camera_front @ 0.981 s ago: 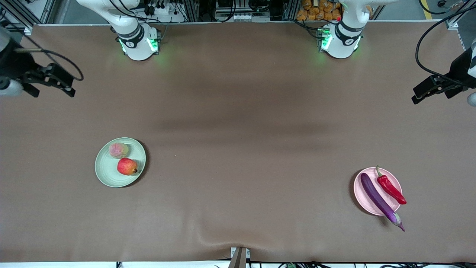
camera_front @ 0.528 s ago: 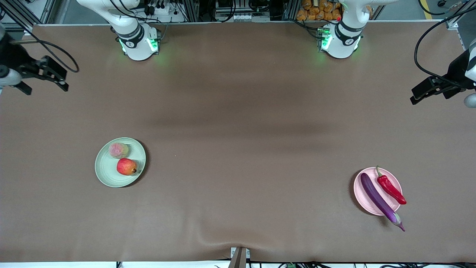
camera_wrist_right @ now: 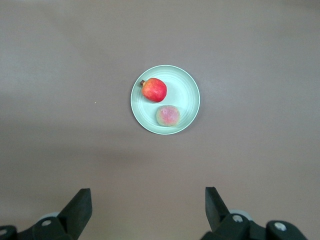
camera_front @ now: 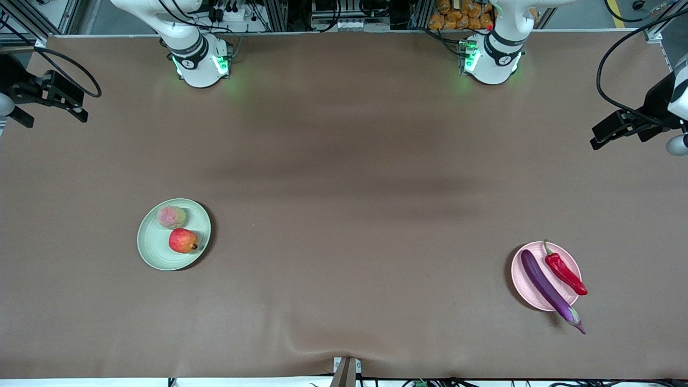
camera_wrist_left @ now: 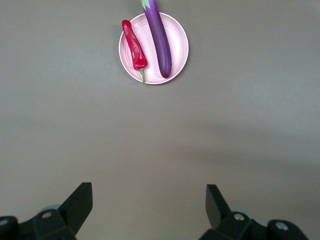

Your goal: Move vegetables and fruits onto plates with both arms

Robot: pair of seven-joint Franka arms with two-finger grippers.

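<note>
The purple eggplant [camera_front: 548, 290] and the red chili pepper [camera_front: 564, 273] lie on the pale pink plate [camera_front: 522, 277] toward the left arm's end; the eggplant's tip overhangs the rim. They also show in the left wrist view: eggplant [camera_wrist_left: 159, 37], chili [camera_wrist_left: 134, 45], plate [camera_wrist_left: 177, 55]. The red pomegranate-like fruit [camera_front: 183, 240] and the pinkish-tan fruit [camera_front: 171, 216] sit on the pale green plate [camera_front: 153, 244], also in the right wrist view [camera_wrist_right: 187, 95]. My left gripper [camera_front: 604, 134] is open and empty, high over the table's edge. My right gripper [camera_front: 72, 105] is open and empty, high over its end.
The brown table cover [camera_front: 344, 188] has a small wrinkle at the front edge above a mount [camera_front: 345, 371]. The two arm bases [camera_front: 201, 59] stand along the back edge, with cables and racks past them.
My right gripper has drawn up and outward toward its end of the table. My left gripper has shifted slightly inward. The fruits, vegetables and plates have not moved.
</note>
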